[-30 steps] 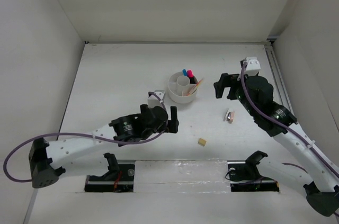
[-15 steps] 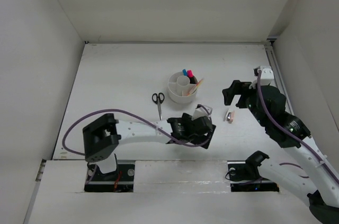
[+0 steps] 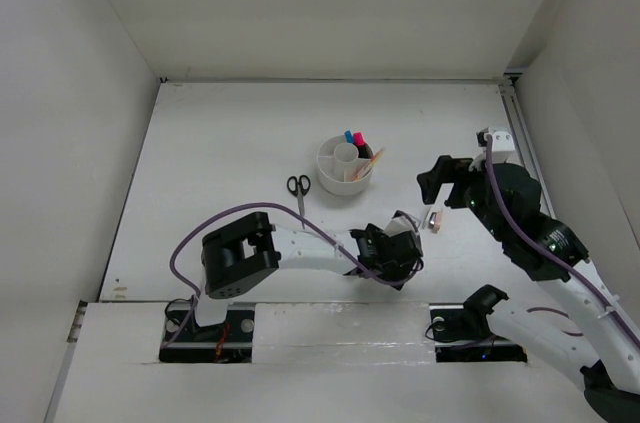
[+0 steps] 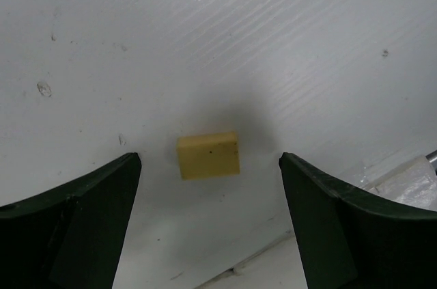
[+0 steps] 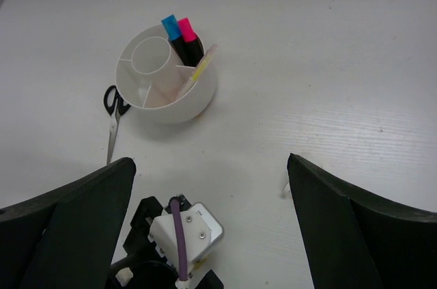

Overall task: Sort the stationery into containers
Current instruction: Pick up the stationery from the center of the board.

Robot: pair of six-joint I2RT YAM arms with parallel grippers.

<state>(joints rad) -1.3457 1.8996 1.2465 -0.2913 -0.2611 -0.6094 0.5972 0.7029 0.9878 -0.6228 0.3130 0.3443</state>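
Note:
A small tan eraser (image 4: 208, 155) lies flat on the table. My left gripper (image 4: 208, 160) is open around it, one finger on each side with a gap to both. From above, the left gripper (image 3: 396, 257) covers that eraser. The round white organiser (image 3: 345, 166) holds a blue-capped highlighter (image 5: 169, 27), a pink-capped highlighter (image 5: 186, 30) and a thin yellow pen (image 5: 197, 70). Black-handled scissors (image 3: 298, 193) lie just left of it. A pink eraser (image 3: 434, 220) lies below my right gripper (image 3: 441, 181), which hangs open and empty.
The table's near edge, with a pale strip (image 4: 403, 180), runs close in front of the tan eraser. The left arm (image 3: 300, 248) stretches across the front of the table. White walls close in the back and both sides.
My left arm has swung right from beside the scissors to over the tan eraser, uncovering the scissors. My right gripper has drifted right and toward the near edge.

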